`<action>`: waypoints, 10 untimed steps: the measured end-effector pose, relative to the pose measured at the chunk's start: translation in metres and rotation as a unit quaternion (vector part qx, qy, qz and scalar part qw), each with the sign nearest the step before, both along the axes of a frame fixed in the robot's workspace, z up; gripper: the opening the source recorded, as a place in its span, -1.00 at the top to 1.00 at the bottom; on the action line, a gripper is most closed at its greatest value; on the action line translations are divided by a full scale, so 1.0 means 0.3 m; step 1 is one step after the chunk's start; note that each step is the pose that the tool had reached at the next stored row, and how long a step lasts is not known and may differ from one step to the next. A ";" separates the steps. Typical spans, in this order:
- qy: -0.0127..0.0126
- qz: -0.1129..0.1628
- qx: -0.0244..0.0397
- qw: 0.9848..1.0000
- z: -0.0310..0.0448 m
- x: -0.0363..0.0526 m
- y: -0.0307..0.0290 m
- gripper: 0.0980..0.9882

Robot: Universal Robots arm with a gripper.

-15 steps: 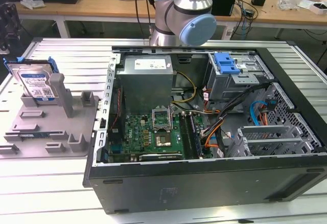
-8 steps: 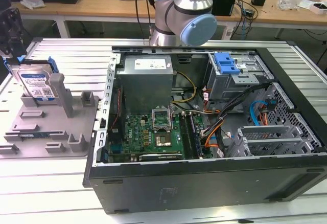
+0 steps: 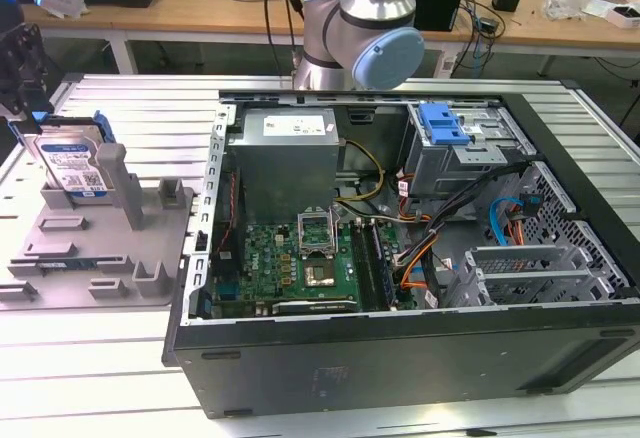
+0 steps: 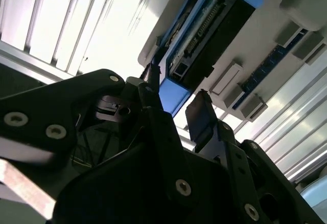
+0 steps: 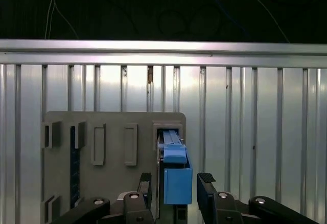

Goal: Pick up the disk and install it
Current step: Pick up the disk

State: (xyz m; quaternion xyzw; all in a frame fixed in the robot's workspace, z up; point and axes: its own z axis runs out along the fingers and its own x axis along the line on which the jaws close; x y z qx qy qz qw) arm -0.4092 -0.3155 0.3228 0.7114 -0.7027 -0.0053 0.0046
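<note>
My gripper point(image 5: 176, 179) is open, straddling the blue-bracketed disk point(image 5: 178, 189), which stands on edge in its grey holder point(image 5: 112, 127) on the table point(image 5: 255, 132).

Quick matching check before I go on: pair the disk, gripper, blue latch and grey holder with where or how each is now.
1 disk
2 gripper
3 blue latch
4 grey holder

a inside the open computer case
b flat on the slatted table
c upright in the holder
d open, straddling the disk

Pairs: 1-c; 2-d; 3-a; 4-b
</note>
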 end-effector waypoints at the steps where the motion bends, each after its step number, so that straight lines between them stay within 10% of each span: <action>1: 0.000 0.000 0.000 1.000 -0.005 0.000 0.000 0.14; 10: 0.000 0.000 0.000 1.000 -0.036 0.000 0.001 0.14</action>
